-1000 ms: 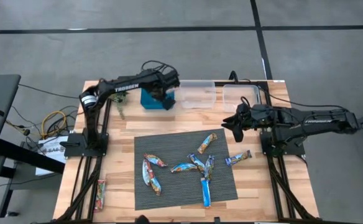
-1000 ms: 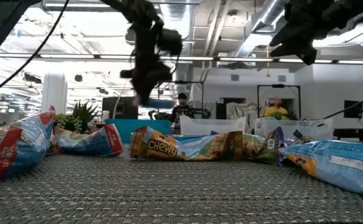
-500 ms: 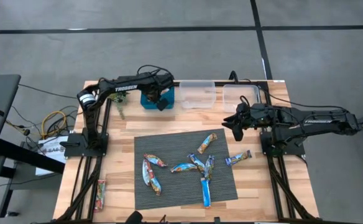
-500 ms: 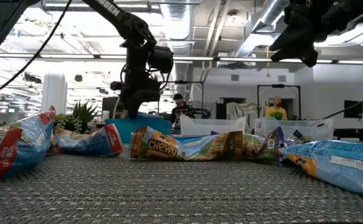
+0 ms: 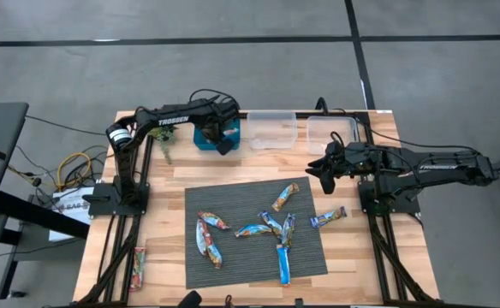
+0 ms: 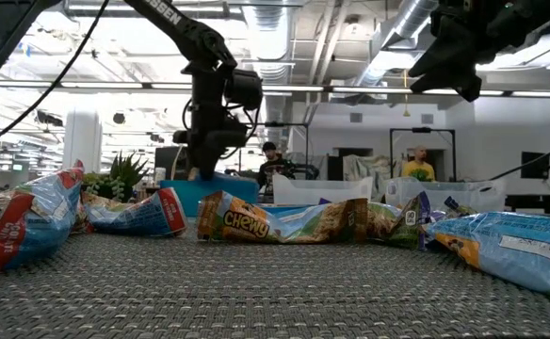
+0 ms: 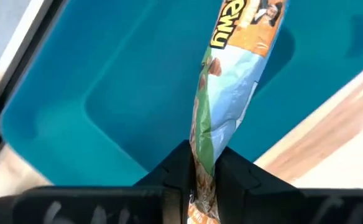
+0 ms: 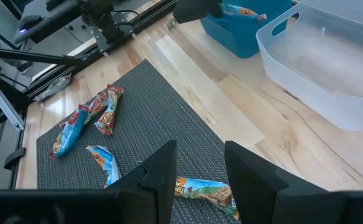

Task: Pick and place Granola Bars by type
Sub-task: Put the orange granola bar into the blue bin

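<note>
My left gripper (image 5: 223,137) stands over the blue bin (image 5: 205,139) at the far edge, shut on a granola bar (image 7: 231,93) with an orange, blue and green wrapper. Several more granola bars lie flat on the grey mat (image 5: 233,201): an orange-brown one (image 5: 286,196), reddish ones (image 5: 213,221) and blue-and-white ones (image 5: 284,265). One bar (image 5: 329,217) lies on the wood just right of the mat. My right gripper (image 5: 318,171) hovers open above the table, right of the mat's far corner; its fingers (image 8: 160,168) touch nothing. My left gripper (image 7: 204,158) pinches the bar by one end (image 7: 203,140) between its two fingers, coming from above and pointing down into the blue bin (image 7: 107,99). The bar runs on past the fingertips over the bin's inside; whether its free end (image 7: 250,18) touches the bin, I cannot tell.
Two clear plastic bins (image 5: 273,130) (image 5: 332,133) stand right of the blue one along the far edge. A stray reddish bar (image 5: 137,267) lies by the left arm's rail near the table's near-left corner. A small green plant (image 5: 166,147) sits left of the blue bin.
My left gripper, with the bar in its fingers, has come down over the blue bin and shifted a little toward the table's left; most of that drop came early, then it nearly stopped. The right arm and the bars on the mat have kept still.
</note>
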Controlling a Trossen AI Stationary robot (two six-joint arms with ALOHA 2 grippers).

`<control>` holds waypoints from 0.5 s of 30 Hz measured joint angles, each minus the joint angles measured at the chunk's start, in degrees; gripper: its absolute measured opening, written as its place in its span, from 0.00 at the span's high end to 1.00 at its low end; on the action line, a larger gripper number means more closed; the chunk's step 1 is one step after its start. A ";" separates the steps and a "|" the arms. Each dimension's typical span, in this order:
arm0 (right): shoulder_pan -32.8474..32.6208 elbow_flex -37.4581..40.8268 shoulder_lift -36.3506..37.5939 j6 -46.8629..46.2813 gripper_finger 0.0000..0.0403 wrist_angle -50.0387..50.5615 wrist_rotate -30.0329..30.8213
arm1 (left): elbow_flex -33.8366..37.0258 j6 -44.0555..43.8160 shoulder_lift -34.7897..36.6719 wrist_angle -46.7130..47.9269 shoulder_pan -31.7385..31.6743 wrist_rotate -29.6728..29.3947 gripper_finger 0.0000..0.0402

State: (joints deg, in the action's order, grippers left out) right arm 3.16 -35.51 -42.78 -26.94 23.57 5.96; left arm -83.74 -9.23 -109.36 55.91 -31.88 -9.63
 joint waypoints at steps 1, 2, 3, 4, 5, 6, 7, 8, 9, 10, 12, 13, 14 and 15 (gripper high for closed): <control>0.00 0.00 0.00 0.01 0.69 0.00 0.00 | 0.00 0.03 0.00 -0.30 0.01 0.22 0.86; 0.00 0.00 0.00 0.00 0.69 0.00 0.00 | 0.00 0.02 0.00 -0.49 0.02 0.36 0.84; 0.00 0.00 0.00 0.00 0.69 0.00 0.00 | 0.00 0.04 0.00 -0.50 0.02 0.42 0.82; 0.00 0.00 0.00 0.02 0.69 0.00 0.00 | 0.00 0.04 0.00 -0.47 0.02 0.48 0.80; 0.00 0.00 0.00 0.00 0.69 0.00 0.00 | 0.00 0.01 0.00 -0.48 0.02 0.71 0.77; 0.00 0.00 0.00 0.02 0.69 0.00 0.00 | 0.00 -0.04 0.00 -0.51 0.02 0.79 0.74; 0.00 0.00 0.00 0.02 0.69 0.00 0.00 | 0.00 -0.07 0.00 -0.49 0.02 0.42 0.71; 0.00 0.00 0.00 0.01 0.69 0.00 0.00 | 0.00 -0.07 0.00 -0.49 0.02 -0.46 0.68; 0.00 0.00 0.00 0.02 0.69 0.00 0.00 | 0.00 -0.34 0.00 -0.47 0.02 -1.41 0.65; 0.00 0.00 0.00 0.01 0.69 0.00 0.00 | 0.00 -1.08 0.00 -0.43 0.02 -1.61 0.62; 0.00 0.00 0.00 0.02 0.69 0.00 -0.09 | 0.00 -2.64 0.00 -0.37 0.01 -1.17 0.58; 0.00 0.00 0.00 0.02 0.69 0.00 -0.49 | 0.00 -3.48 0.00 -0.39 0.00 -0.39 0.57; 0.00 0.00 0.00 0.31 0.69 0.00 -1.29 | 0.00 -3.93 0.00 -0.25 0.00 0.52 0.56; 0.00 0.00 0.00 1.00 0.69 0.02 -2.52 | 0.00 -3.94 0.02 -0.08 0.16 1.77 0.56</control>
State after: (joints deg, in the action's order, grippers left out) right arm 3.16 -35.51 -42.78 -25.93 23.59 3.44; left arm -83.74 -13.18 -109.34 55.83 -31.72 -7.86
